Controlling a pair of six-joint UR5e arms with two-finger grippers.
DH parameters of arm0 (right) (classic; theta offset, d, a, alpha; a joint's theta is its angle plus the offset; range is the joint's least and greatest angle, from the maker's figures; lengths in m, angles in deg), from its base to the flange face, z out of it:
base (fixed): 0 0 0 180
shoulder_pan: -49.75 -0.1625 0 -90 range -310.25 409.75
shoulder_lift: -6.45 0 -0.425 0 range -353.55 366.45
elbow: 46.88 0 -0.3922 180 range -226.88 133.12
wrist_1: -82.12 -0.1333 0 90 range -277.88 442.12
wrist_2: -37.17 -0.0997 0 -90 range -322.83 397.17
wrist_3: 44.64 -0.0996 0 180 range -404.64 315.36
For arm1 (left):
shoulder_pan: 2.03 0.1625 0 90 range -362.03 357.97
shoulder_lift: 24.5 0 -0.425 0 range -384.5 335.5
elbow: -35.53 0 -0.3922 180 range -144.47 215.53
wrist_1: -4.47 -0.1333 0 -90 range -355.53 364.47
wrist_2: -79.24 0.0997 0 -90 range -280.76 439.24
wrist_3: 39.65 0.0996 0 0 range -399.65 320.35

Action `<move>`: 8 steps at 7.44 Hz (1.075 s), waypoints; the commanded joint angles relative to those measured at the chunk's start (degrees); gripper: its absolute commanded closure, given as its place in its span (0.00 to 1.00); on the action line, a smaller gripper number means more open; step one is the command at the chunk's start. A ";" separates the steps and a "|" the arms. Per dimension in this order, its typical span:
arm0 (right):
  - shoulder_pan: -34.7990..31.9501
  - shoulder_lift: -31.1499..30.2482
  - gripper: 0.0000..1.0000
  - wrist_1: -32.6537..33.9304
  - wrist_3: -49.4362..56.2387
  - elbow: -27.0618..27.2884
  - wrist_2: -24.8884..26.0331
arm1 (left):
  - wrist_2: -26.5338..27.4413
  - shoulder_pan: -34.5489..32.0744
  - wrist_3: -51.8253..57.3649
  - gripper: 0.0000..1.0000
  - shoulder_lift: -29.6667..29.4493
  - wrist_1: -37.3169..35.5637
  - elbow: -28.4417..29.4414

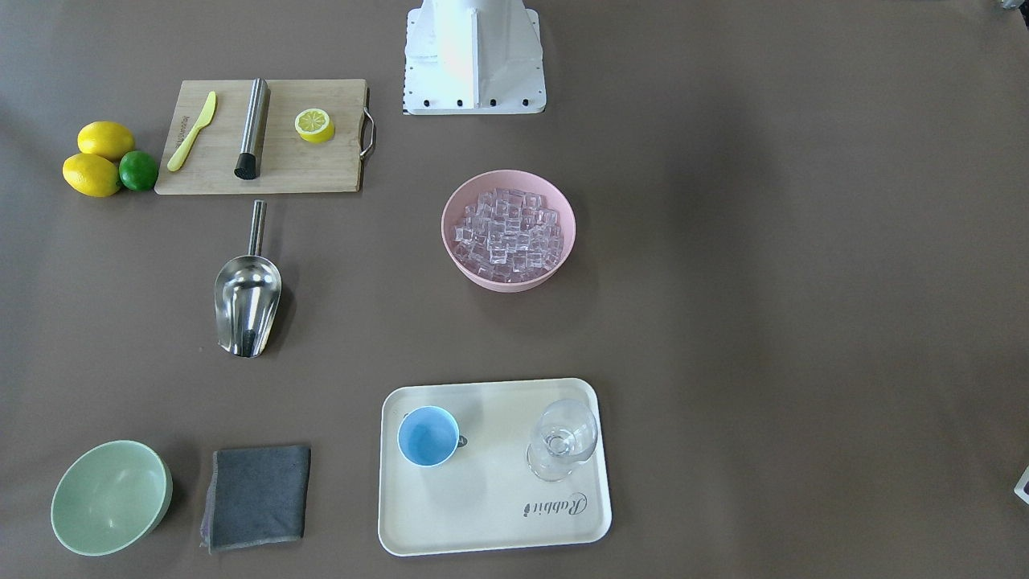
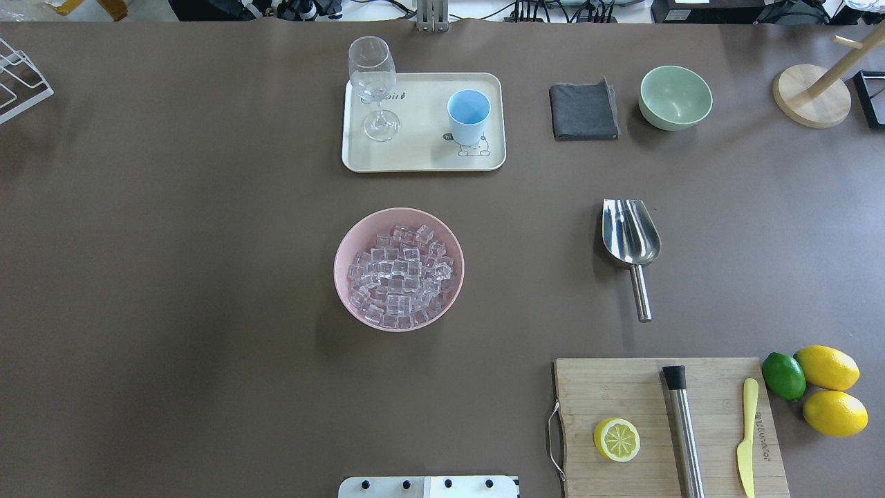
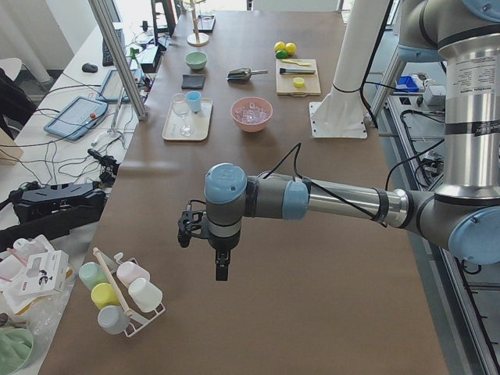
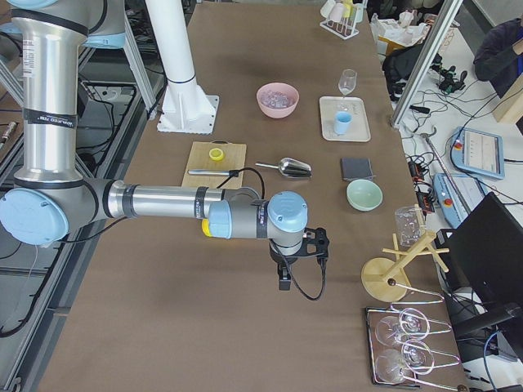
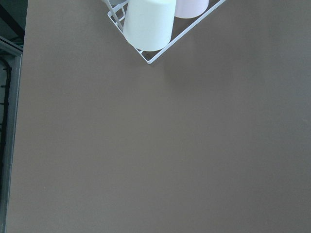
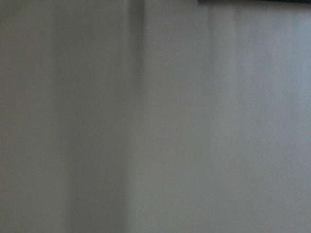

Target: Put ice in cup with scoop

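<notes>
The ice (image 2: 399, 273) is a heap of clear cubes in a pink bowl (image 2: 346, 242) at the table's middle. The light-blue cup (image 2: 468, 116) stands upright on a cream tray (image 2: 422, 155) beyond the bowl. The steel scoop (image 2: 629, 235) lies flat on the table, to the bowl's right in the overhead view, its handle pointing toward the robot. My left gripper (image 3: 222, 266) hangs over the table's left end. My right gripper (image 4: 284, 278) hangs over the right end. Both are far from the task objects, and I cannot tell whether they are open or shut.
A stemmed glass (image 2: 373, 83) shares the tray. A grey cloth (image 2: 583, 111) and a pale green bowl (image 2: 675, 97) lie beyond the scoop. A cutting board (image 2: 622, 394) holds a lemon half, a steel rod and a yellow knife. Two lemons and a lime (image 2: 783, 375) lie beside it.
</notes>
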 commanded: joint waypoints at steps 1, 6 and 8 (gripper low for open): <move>-0.03 0.00 0.00 0.00 0.01 0.17 0.01 | -1.20 0.37 0.05 0.02 0.07 0.20 -0.04; -0.03 -0.09 0.00 0.00 0.19 -0.09 0.10 | -5.96 2.57 0.14 0.02 -0.37 4.25 -0.04; -0.03 0.00 0.00 -0.09 0.10 0.69 0.01 | -6.14 2.57 0.14 0.02 -0.37 4.16 -0.04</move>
